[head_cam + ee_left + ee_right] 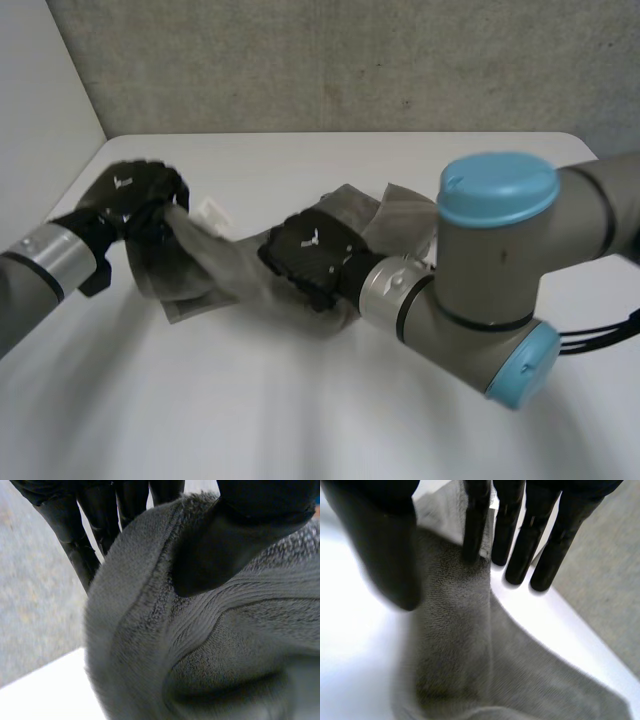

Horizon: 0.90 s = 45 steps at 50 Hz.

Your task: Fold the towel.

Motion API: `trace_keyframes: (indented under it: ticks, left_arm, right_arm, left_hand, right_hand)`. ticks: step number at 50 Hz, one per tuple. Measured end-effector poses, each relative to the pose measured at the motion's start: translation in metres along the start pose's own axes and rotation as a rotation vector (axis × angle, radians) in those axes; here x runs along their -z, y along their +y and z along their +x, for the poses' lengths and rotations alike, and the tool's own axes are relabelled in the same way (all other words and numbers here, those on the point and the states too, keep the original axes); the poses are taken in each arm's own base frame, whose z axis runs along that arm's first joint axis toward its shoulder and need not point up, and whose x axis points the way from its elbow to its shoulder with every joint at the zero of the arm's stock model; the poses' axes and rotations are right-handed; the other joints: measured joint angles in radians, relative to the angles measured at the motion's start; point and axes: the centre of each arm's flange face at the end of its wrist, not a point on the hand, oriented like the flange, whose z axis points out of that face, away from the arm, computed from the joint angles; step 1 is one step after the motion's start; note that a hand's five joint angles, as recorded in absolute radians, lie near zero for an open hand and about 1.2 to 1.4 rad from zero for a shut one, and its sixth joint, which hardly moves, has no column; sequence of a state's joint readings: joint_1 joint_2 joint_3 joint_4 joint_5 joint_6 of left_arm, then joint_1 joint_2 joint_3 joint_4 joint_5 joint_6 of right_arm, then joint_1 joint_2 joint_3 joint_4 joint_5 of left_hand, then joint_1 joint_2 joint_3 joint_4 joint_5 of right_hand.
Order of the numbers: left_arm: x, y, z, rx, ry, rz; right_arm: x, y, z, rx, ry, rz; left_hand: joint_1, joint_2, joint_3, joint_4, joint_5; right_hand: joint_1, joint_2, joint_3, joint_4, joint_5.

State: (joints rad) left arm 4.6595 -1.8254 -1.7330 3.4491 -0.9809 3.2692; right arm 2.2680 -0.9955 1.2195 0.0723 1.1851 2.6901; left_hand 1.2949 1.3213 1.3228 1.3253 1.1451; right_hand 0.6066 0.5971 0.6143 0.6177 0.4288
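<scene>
A grey towel (205,268) lies bunched across the middle of the white table (300,410). Its left end is lifted off the table by my left hand (135,195). In the left wrist view the thumb (235,530) presses a fold of the towel (200,645) against the fingers (75,535), so that hand is shut on the towel's edge. My right hand (305,250) rests over the middle of the towel. In the right wrist view its fingers (520,545) are straight and apart from the thumb (390,555), open above the towel (455,640), gripping nothing.
A small white tag (212,212) sticks out of the towel near my left hand. My right arm's elbow (495,240) stands over the table's right side. A grey wall (350,60) runs behind the table's far edge.
</scene>
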Motion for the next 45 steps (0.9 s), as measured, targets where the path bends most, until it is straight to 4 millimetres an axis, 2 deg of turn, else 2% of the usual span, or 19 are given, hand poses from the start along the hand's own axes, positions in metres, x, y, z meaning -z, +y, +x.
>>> trace_keyframes:
  ticks: [2,5,10,14,17,21,26,34,39,42,45]
  left_arm:
    - [0.000,0.012,-0.005,-0.033,-0.008,-0.038]
    - [0.000,0.022,-0.012,-0.085,-0.022,-0.075]
    - [0.000,0.024,-0.019,-0.144,-0.041,-0.097]
    - [0.001,0.021,-0.023,-0.164,-0.053,-0.096]
    - [0.003,0.018,-0.026,-0.168,-0.063,-0.092]
    - [0.009,0.013,-0.025,-0.167,-0.070,-0.091]
    - [0.024,0.001,-0.017,-0.171,-0.072,-0.082]
    - [0.054,-0.025,0.001,-0.213,-0.091,-0.020]
    - [0.071,-0.035,0.014,-0.237,-0.086,0.020]
    - [0.080,-0.035,0.024,-0.241,-0.062,0.031]
    - [0.086,-0.031,0.032,-0.232,-0.033,0.025]
  right_arm:
    - [-0.002,0.006,-0.002,-0.006,0.013,-0.025]
    - [-0.002,0.006,0.003,-0.012,0.055,-0.038]
    - [0.002,-0.003,0.018,-0.019,0.137,-0.028]
    - [0.003,-0.007,0.038,-0.023,0.204,-0.020]
    - [0.000,-0.002,0.051,-0.021,0.232,-0.031]
    - [-0.009,0.010,0.061,0.003,0.235,-0.066]
    - [-0.027,0.032,0.072,0.060,0.205,-0.132]
    - [-0.056,0.065,0.085,0.084,0.157,-0.206]
    - [-0.066,0.082,0.098,0.066,0.161,-0.236]
    - [-0.069,0.090,0.104,0.055,0.167,-0.248]
    - [-0.070,0.093,0.107,0.049,0.171,-0.254]
  left_hand:
    - [-0.003,-0.024,-0.023,-0.032,-0.015]
    - [-0.019,-0.068,-0.070,-0.074,-0.056]
    - [-0.149,-0.184,-0.184,-0.188,-0.177]
    - [-0.404,-0.433,-0.427,-0.425,-0.422]
    - [-0.656,-0.681,-0.673,-0.679,-0.686]
    - [-0.839,-0.857,-0.849,-0.850,-0.872]
    - [-0.969,-1.008,-1.003,-1.004,-1.034]
    - [-0.982,-1.026,-1.024,-1.021,-1.059]
    - [-0.982,-1.029,-1.024,-1.021,-1.061]
    - [-0.982,-1.029,-1.024,-1.021,-1.061]
    - [-0.982,-1.029,-1.025,-1.021,-1.061]
  right_hand:
    - [-0.236,-0.242,-0.236,-0.235,-0.258]
    - [-0.351,-0.351,-0.357,-0.361,-0.368]
    - [-0.380,-0.359,-0.372,-0.369,-0.368]
    - [-0.381,-0.359,-0.372,-0.369,-0.368]
    - [-0.381,-0.359,-0.372,-0.369,-0.368]
    - [-0.377,-0.359,-0.372,-0.369,-0.367]
    - [-0.333,-0.330,-0.349,-0.354,-0.329]
    - [-0.287,-0.280,-0.297,-0.303,-0.273]
    - [-0.229,-0.221,-0.236,-0.238,-0.211]
    - [-0.095,-0.078,-0.097,-0.098,-0.080]
    - [0.166,0.185,0.160,0.155,0.164]
